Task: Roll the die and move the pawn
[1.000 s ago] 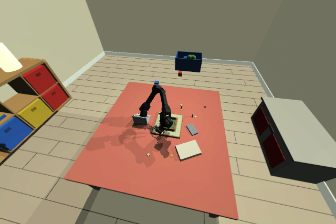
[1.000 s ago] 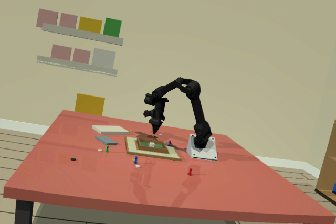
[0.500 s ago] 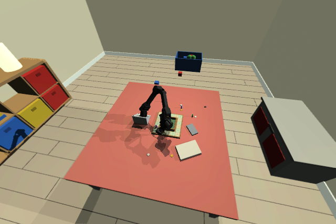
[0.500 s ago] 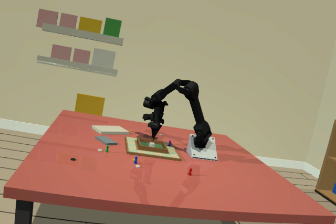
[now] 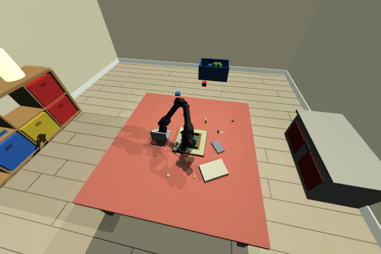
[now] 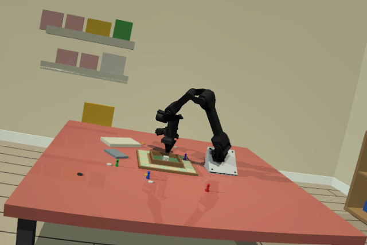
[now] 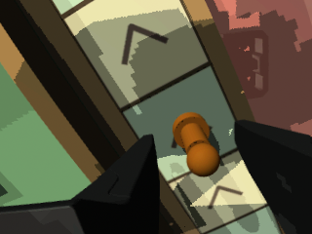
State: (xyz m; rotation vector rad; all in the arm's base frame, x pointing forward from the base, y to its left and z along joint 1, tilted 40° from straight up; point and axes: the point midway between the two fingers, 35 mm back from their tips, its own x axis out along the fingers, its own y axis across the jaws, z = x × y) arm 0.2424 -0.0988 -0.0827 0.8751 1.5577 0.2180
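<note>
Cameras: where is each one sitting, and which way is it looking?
Top: high up, looking down at the red table and the whole arm.
Exterior: beside the table, facing the wall; shows the whole arm and game board.
Wrist: on the arm, looking down past the tool fingers at the orange pawn.
Shared: every view shows the board.

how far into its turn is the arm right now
Done: the die lies in the tray. In hand: the gripper is down over the board's track, fingers either side of the orange pawn, not yet closed on it. Left: grasp, advance the pawn along the arrows, release, withdraw.
</note>
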